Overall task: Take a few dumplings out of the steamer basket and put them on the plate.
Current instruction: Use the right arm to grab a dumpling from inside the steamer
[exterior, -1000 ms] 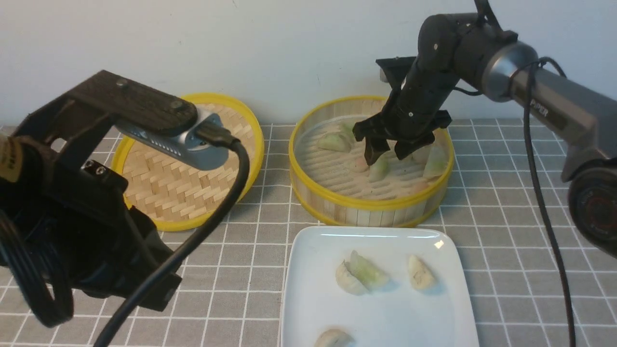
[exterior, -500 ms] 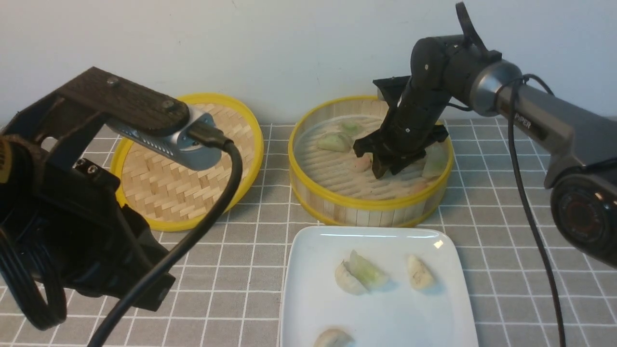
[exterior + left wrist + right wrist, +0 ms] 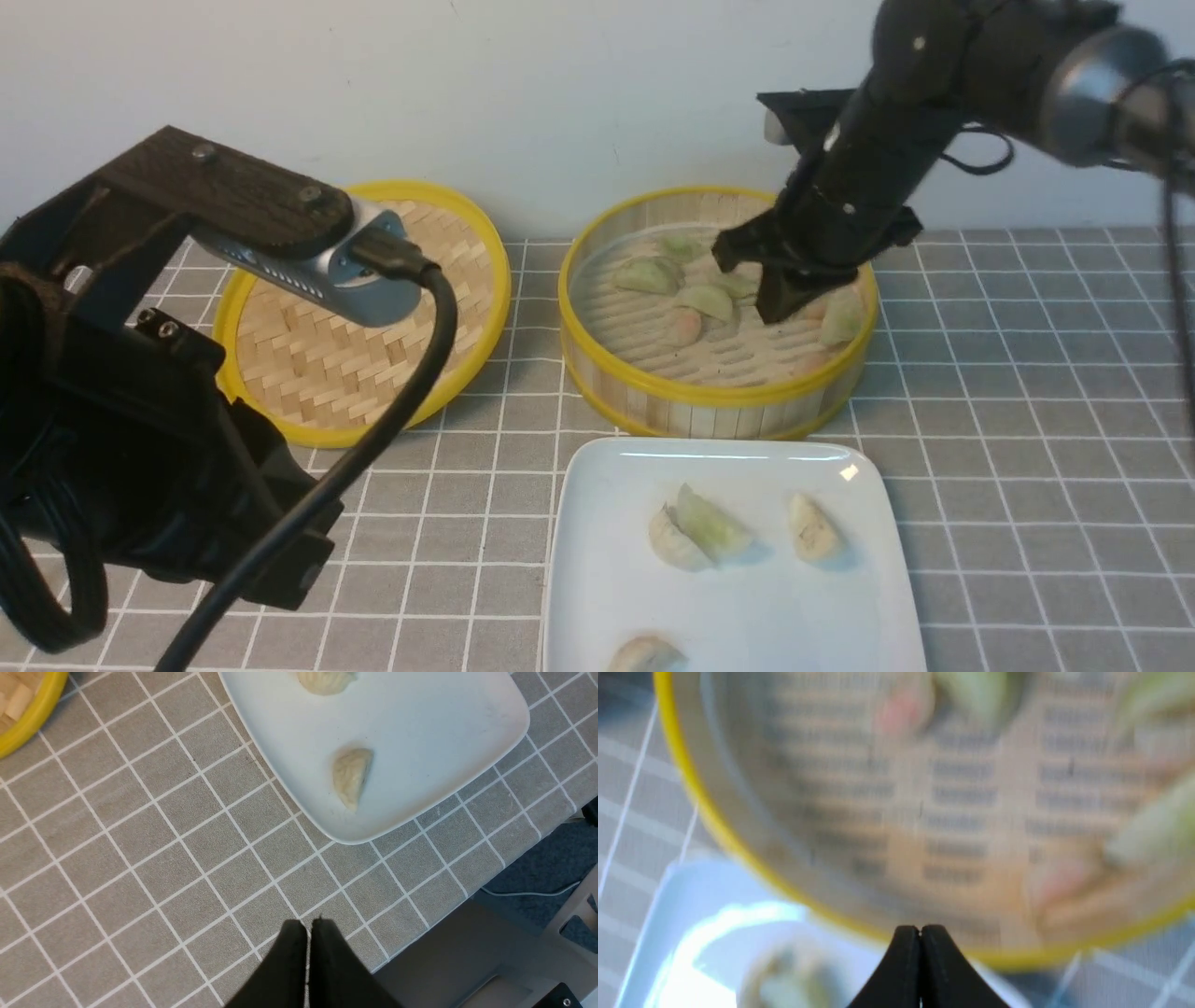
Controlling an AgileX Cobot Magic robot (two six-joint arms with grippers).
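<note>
The steamer basket (image 3: 719,397) stands at the back right and holds several dumplings, among them a pale green one (image 3: 707,301) and a pink one (image 3: 686,324). My right gripper (image 3: 780,303) hangs over the basket, right of the green one, shut and empty; its wrist view, blurred, shows shut jaws (image 3: 920,928) over the basket's near rim (image 3: 686,779). The plate (image 3: 597,467) in front holds several dumplings (image 3: 700,532). My left gripper (image 3: 308,924) is shut and empty over the cloth, near the plate's corner (image 3: 420,812) and a whitish dumpling (image 3: 351,777).
The flat woven lid (image 3: 327,355) lies left of the basket; its rim shows in the left wrist view (image 3: 23,723). My left arm (image 3: 140,420) fills the front left. The table's front edge (image 3: 467,891) runs close by my left gripper, with floor beyond.
My right gripper dipped open around a green dumpling, then rose and shifted right with jaws shut and empty. The green dumpling stayed in the basket, now lying a little further left.
</note>
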